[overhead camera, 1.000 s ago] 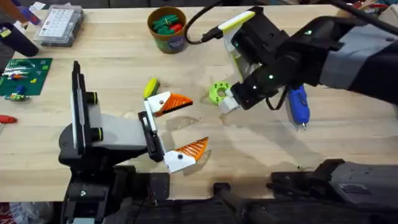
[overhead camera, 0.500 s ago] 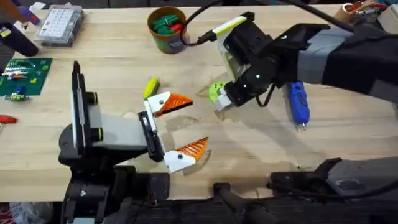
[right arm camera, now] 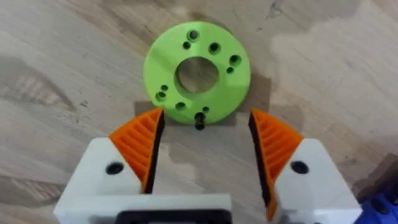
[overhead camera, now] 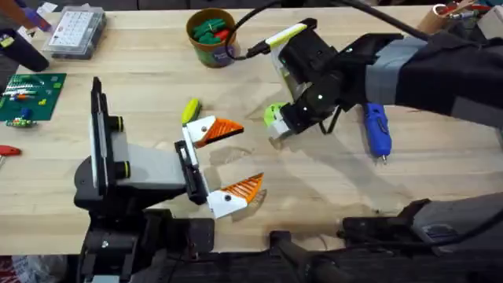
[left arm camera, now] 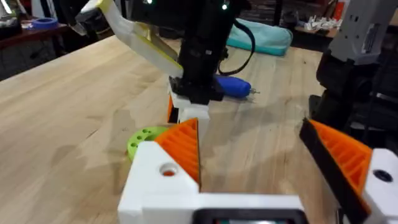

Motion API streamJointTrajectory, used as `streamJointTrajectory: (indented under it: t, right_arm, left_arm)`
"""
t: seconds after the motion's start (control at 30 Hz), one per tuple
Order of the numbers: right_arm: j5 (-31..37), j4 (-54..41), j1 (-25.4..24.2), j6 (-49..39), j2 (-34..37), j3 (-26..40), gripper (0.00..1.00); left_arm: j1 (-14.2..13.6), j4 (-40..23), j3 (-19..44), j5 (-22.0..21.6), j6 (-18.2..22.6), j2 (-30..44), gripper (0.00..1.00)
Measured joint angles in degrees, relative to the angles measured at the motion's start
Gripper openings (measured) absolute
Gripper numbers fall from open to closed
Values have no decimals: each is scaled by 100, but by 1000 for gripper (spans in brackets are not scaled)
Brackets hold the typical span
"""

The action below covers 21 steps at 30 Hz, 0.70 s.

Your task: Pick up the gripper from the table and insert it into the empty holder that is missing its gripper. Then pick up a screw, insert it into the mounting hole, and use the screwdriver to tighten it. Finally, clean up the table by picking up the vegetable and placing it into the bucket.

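My right gripper (overhead camera: 280, 127) (right arm camera: 205, 152) hovers open just over the table, its orange pads (right arm camera: 140, 148) apart. Right in front of them lies a lime-green disc (right arm camera: 196, 73) (overhead camera: 273, 115) with holes. A small black screw (right arm camera: 199, 122) sits at the disc's near edge. The blue screwdriver (overhead camera: 377, 132) (left arm camera: 233, 86) lies to the right of that arm. My left gripper (overhead camera: 232, 161) (left arm camera: 261, 165) stands open and empty. The yellow vegetable (overhead camera: 190, 109) lies just beyond it. The orange-brown bucket (overhead camera: 211, 47) stands at the back. The loose gripper and its holder are out of view.
A clear compartment box (overhead camera: 75, 31) sits at the back left, and a green circuit board (overhead camera: 27, 94) lies at the left edge. The bucket holds green and red pieces. Bare wood stretches in front of the screwdriver.
The right arm has come down, bringing its open gripper closer to the green disc. The left arm has not moved.
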Motion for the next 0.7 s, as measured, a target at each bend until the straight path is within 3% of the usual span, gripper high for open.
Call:
streamJointTrajectory:
  t: [0.1, 0.43, 0.7]
  right_arm:
    - [0, -1, 0, 0, 0, 0, 801]
    - [-2, -1, 0, 23, 1, 0, 586]
    - [-2, -1, 0, 24, 2, 0, 527]
  left_arm:
    - [0, 0, 0, 0, 0, 1, 990]
    - [0, -1, 0, 0, 0, 0, 990]
    - [0, -2, 0, 0, 0, 2, 990]
